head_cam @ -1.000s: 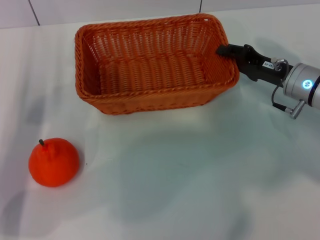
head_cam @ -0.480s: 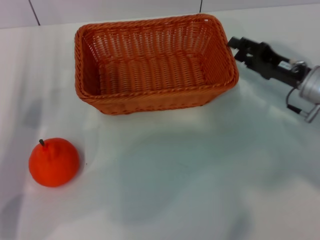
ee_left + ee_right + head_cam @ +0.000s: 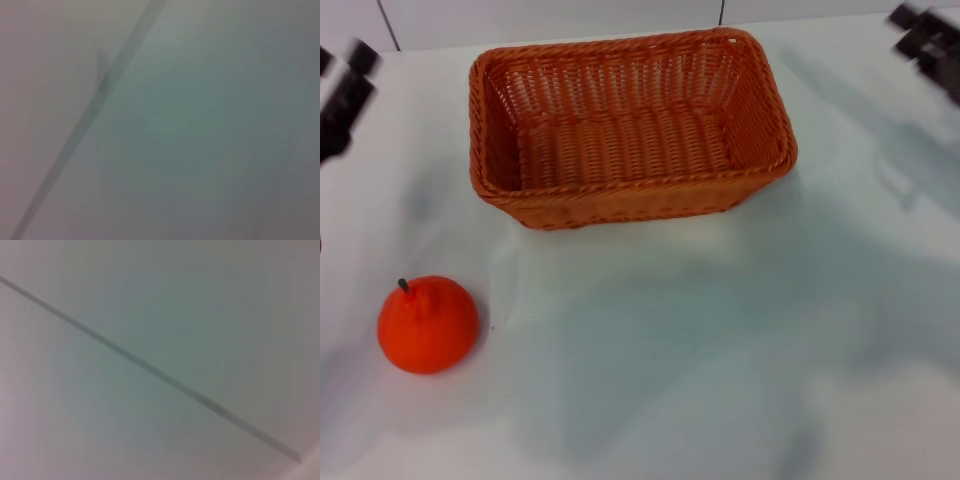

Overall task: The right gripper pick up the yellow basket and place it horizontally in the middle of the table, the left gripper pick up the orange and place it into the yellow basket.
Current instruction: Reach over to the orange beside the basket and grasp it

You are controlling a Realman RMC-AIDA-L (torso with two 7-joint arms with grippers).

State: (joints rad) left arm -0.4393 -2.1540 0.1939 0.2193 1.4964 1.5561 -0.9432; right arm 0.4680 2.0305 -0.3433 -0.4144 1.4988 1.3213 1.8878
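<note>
The white table [image 3: 720,380] carries the woven orange-brown basket [image 3: 630,130], which sits upright and open at about 12 o'clock of the head view, long side running across. The small orange [image 3: 427,323] rests on the table at 8 o'clock, stem up, well apart from the basket. The left hand [image 3: 345,95] shows blurred at 10 o'clock and the right hand [image 3: 928,40] at 2 o'clock, both off the basket; both are open.
</note>
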